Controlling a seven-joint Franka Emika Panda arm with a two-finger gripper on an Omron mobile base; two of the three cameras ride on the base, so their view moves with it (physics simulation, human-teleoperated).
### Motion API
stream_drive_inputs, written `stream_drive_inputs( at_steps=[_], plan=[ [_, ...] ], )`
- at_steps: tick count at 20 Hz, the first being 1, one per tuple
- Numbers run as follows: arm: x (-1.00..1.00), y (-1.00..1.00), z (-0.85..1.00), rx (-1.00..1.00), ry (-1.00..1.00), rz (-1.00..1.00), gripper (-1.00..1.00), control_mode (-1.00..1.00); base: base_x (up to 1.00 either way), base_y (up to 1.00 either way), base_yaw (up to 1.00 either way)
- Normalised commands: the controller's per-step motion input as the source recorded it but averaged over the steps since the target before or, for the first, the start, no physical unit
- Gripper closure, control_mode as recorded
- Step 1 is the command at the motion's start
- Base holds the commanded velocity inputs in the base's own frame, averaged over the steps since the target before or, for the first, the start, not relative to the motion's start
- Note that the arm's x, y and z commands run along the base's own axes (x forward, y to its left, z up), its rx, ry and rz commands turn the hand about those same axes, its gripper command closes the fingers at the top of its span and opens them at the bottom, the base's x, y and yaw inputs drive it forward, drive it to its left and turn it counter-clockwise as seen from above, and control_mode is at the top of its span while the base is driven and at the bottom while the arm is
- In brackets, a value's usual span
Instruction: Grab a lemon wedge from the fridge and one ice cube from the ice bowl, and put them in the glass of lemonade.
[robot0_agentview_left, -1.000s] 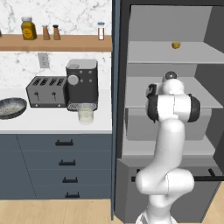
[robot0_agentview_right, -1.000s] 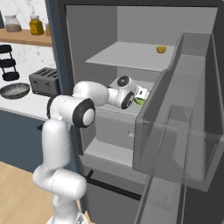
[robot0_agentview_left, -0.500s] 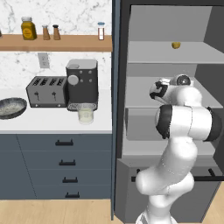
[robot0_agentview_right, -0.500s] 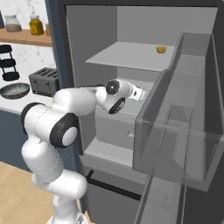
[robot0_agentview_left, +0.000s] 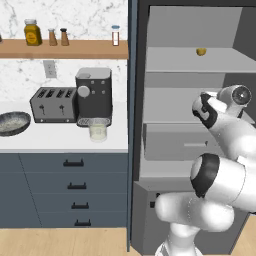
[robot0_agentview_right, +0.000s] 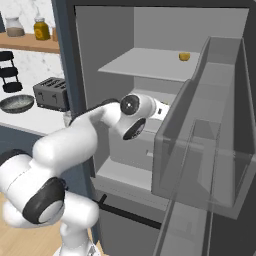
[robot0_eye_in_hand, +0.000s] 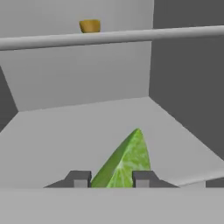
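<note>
While our arm reaches into the open fridge (robot0_agentview_left: 150, 150), the left base view gives us the counter at nine o'clock: the dark speckled ice bowl (robot0_agentview_left: 13, 123) sits at the far left edge, a toaster (robot0_agentview_left: 53, 104) and a coffee machine (robot0_agentview_left: 94, 96) stand beside it, and the glass of lemonade (robot0_agentview_left: 98, 131) waits just in front of the machine, near six o'clock of it. A small orange-yellow item (robot0_agentview_left: 201, 51) rests on the fridge's upper shelf at about one o'clock. Our wrist hangs at three o'clock over the middle shelf, hiding the jaws from this side

In the right base view the white arm bends from seven o'clock up to the centre, where the hand points into the fridge cavity; the clear door bin (robot0_agentview_right: 210, 125) stands open at three o'clock, which is why we must come in from the left of it. The ice bowl lies at nine o'clock on the counter

In the hand view the gripper (robot0_eye_in_hand: 112, 179) sits at six o'clock with its two dark fingertips (robot0_eye_in_hand: 80, 179) narrowly apart and the lemon wedge (robot0_eye_in_hand: 124, 161) standing between them, its point toward twelve o'clock. We judge the jaws closed on the wedge, though whether it is lifted off the shelf floor we cannot tell. The orange-yellow item shows at eleven o'clock on the shelf above, apart from our grip
</note>
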Motion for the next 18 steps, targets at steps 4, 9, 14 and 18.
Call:
stream_drive_inputs(
  at_steps=[4, 9, 14, 18],
  plan=[
    [-0.93, 0.75, 0.53, 0.0, 0.43, 0.13, 1.0, -1.0, 0.0, 0.0, 0.0],
    [-0.62, 1.0, 0.17, 0.0, 0.45, 0.14, 1.0, -1.0, 0.0, 0.0, 0.0],
    [0.0, 0.0, 0.0, 0.0, 0.0, 0.0, 1.0, 1.0, -0.38, 1.0, 0.01],
    [0.0, 0.0, 0.0, 0.0, 0.0, 0.0, 1.0, 1.0, -0.07, 1.0, -0.01]
  ],
)
